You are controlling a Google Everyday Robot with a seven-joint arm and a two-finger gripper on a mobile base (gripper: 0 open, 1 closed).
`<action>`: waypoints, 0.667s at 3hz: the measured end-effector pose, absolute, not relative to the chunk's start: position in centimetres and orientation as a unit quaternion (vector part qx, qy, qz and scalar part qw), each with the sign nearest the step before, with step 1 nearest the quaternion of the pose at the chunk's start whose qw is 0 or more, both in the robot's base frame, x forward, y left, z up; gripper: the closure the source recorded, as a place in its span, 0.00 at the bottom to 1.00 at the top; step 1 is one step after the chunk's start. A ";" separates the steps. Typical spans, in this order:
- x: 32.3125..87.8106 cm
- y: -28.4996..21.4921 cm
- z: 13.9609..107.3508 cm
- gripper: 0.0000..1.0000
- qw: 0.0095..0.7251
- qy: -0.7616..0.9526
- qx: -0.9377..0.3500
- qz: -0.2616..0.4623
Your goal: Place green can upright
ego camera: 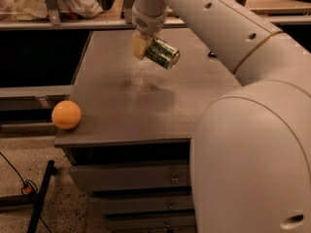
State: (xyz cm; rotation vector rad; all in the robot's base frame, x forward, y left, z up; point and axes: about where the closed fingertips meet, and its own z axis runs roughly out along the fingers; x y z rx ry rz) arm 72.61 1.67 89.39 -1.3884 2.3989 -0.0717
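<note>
The green can (pixel 163 53) is dark green with pale print and a silver end. It hangs tilted on its side in the air above the far middle of the grey table (pixel 146 110). My gripper (pixel 148 47) is shut on the green can, reaching down from the white arm (pixel 204 18) at the top of the camera view. A pale fingertip (pixel 139 46) shows on the can's left side. The can's shadow lies on the table below it.
An orange ball (pixel 66 114) rests at the table's front left corner, close to the edge. Drawers (pixel 131 178) sit under the table. A black cable and bar (pixel 39 198) lie on the floor at the left. My white arm's bulk fills the right side.
</note>
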 end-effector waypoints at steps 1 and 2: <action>74.0 -0.4 87.6 1.00 0.242 0.853 -0.451 0.100; 75.0 -2.2 87.7 1.00 0.301 0.838 -0.401 0.215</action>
